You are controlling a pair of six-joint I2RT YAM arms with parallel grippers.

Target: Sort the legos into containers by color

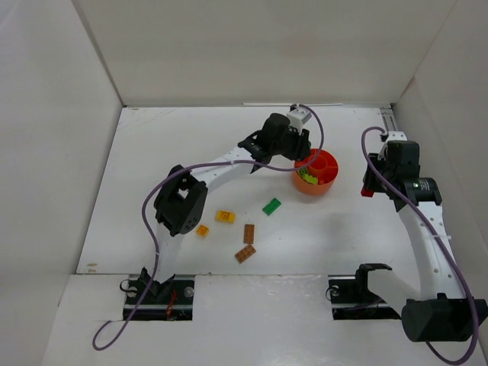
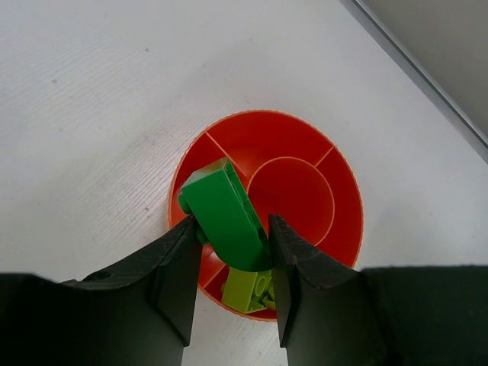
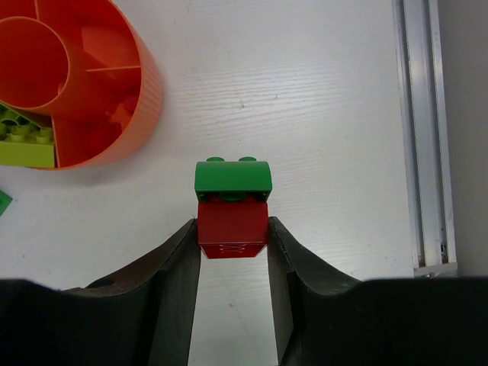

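The orange-red divided bowl point(image 1: 326, 183) stands right of the table's middle. My left gripper point(image 1: 302, 158) hovers over its left side, shut on a green brick point(image 2: 223, 210) that hangs tilted above an outer compartment of the bowl point(image 2: 347, 217). A lime brick point(image 2: 245, 290) lies in the compartment below; it also shows in the right wrist view point(image 3: 27, 146). My right gripper point(image 1: 368, 187) is right of the bowl point(image 3: 145, 99), shut on a red brick point(image 3: 232, 223) with a green brick point(image 3: 232, 177) stuck on its far end, well above the table.
Loose bricks lie on the table front-left of the bowl: a green one point(image 1: 271, 206), a yellow one point(image 1: 225, 216), an orange one point(image 1: 202, 230) and two brown ones point(image 1: 248, 233) point(image 1: 245, 254). White walls enclose the table. A metal rail point(image 3: 423, 130) runs along the right edge.
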